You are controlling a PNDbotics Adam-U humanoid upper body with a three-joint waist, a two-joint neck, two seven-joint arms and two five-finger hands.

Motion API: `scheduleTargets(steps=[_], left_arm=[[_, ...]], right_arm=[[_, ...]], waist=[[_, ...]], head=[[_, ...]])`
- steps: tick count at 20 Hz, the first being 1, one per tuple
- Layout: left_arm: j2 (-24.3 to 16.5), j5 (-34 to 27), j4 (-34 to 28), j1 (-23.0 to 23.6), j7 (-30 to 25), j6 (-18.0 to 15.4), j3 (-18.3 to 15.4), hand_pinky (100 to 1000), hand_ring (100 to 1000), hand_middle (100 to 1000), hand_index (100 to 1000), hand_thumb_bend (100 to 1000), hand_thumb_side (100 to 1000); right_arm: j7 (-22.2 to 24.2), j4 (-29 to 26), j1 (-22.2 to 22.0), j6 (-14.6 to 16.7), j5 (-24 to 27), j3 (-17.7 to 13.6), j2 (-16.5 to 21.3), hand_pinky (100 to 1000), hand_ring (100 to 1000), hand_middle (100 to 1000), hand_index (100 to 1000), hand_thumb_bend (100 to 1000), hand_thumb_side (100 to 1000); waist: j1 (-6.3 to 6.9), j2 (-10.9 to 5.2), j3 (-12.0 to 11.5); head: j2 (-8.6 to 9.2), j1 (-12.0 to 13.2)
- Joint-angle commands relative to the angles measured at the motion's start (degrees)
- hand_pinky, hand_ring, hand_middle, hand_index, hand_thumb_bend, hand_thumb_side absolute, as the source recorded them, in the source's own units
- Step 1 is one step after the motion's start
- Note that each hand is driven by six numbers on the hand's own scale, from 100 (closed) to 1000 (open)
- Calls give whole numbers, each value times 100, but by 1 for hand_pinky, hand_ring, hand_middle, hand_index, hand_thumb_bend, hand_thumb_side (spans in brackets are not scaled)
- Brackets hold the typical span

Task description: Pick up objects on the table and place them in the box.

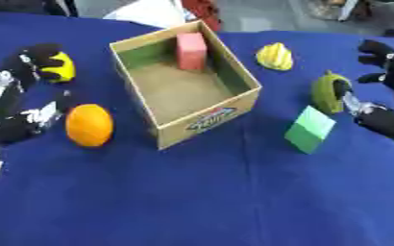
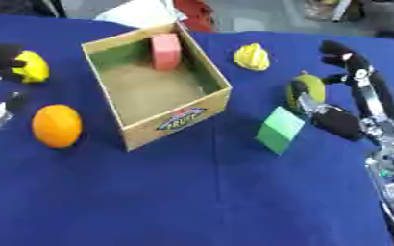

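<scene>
Blue cloth covers the counter [image 1: 234, 202], with the cardboard box [image 1: 207, 122] at centre holding a pink block [image 1: 191, 50] against its 12 o'clock wall. At 9 o'clock the left hand [image 1: 34, 60] curls on a yellow object [image 1: 59, 66], an orange [image 1: 89, 125] just below. At 3 o'clock the right hand [image 2: 339, 91], fingers spread, has its thumb in the air in front of a green fruit [image 2: 308, 91], beside a green block [image 2: 278, 129]; a yellow fruit [image 2: 252, 56] lies at 1 o'clock.

Matt cardboard box [image 1: 207, 117] on smooth blue cloth [image 1: 234, 202]; beside the box, a dull-skinned orange [image 1: 89, 125]; hands matt black.

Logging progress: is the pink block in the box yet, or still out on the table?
In. The pink block stands upright on the floor of the box, against its far wall, inside the cardboard sides.
</scene>
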State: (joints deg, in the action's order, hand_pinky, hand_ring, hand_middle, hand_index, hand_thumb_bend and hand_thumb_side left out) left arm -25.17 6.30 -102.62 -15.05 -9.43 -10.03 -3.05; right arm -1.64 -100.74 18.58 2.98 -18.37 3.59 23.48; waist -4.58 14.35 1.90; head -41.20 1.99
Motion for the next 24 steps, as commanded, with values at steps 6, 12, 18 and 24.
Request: scheduleTargets(steps=[6,12,18,24], left_arm=[[-53,38,-101,-28,-9,9,-34,768,819,859,862,477,524],[-92,164,-108,-44,-45,21,-29,771,823,862,864,458,513],[-940,878,-163,-210,-434,-15,147,789,831,864,879,453,502],[-2199,1811,89,-745,-1178,-67,718,799,829,853,883,512,462]], right_arm=[[-29,-87,34,11,107,-32,114,702,872,870,948,263,457],[-34,-70,28,15,134,-27,110,702,873,870,948,255,468],[-9,-55,0,23,150,-5,134,704,873,872,950,242,482],[35,-40,-31,31,160,21,168,705,873,871,951,231,492]], waist=[[-61,-47,11],[-57,-54,17],[-24,-96,49],[44,-162,135]], head=[[38,15],[29,10],[-24,16],[-78,16]])
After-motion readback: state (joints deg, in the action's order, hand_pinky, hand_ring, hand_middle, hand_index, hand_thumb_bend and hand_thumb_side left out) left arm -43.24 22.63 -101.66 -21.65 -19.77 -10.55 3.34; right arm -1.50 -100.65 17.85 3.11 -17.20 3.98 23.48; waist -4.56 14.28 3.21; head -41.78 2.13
